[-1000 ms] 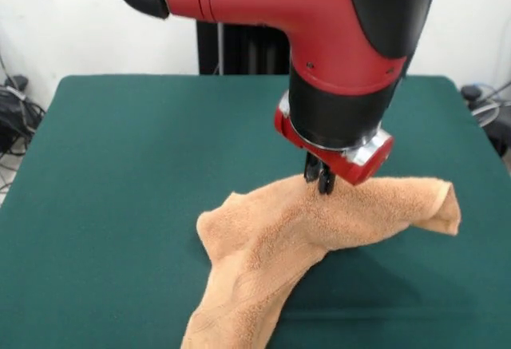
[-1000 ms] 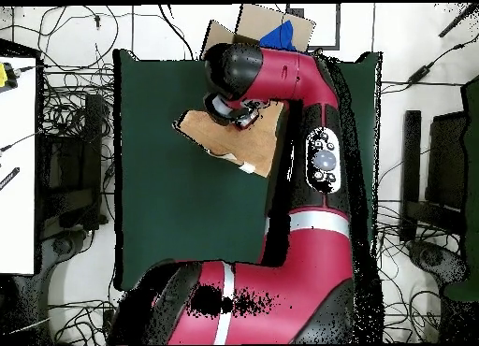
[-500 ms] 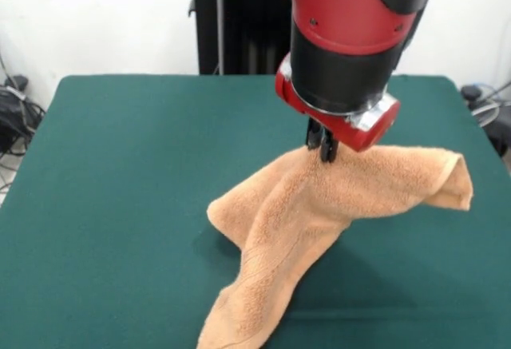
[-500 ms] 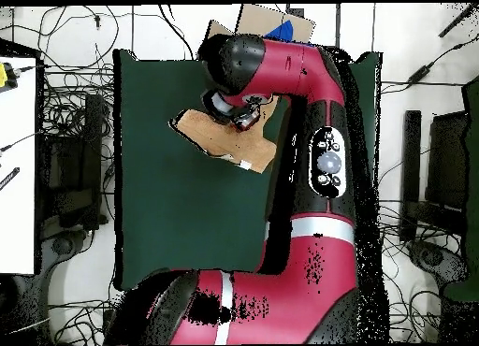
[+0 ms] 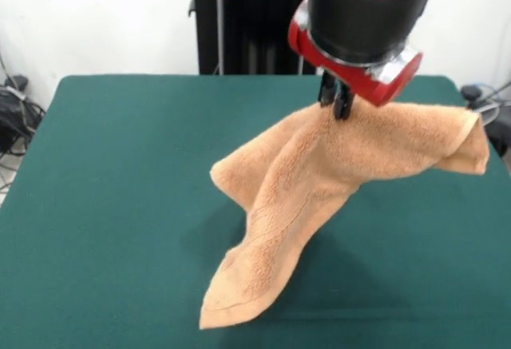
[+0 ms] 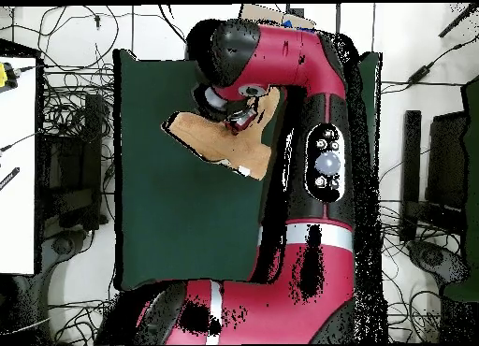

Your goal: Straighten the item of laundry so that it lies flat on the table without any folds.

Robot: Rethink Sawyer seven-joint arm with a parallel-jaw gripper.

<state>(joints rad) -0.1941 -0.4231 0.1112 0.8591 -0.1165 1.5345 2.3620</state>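
Above the green table (image 5: 120, 165), toward its right half in the front view, we see one orange-tan towel (image 5: 319, 181) hanging in the air from one gripper (image 5: 338, 103), whose black fingertips are pinched together on a fold near the towel's top middle. Reading from left to right: a rounded bulge of cloth juts out at the left, a long tail droops from it toward the near edge with its lowest corner at or just above the felt, then comes the pinch point, and last a wing of cloth stretches to the right and folds over at its tip. Compared with a second ago, the arm has risen and carried the towel higher and a little to the right; the tail that then ran out of the picture at the near edge now shows whole. We judge this a lift to let the creases fall out, so the flattening is not yet done. We count one towel, one gripper and one table; a white tag shows at the towel's edge.
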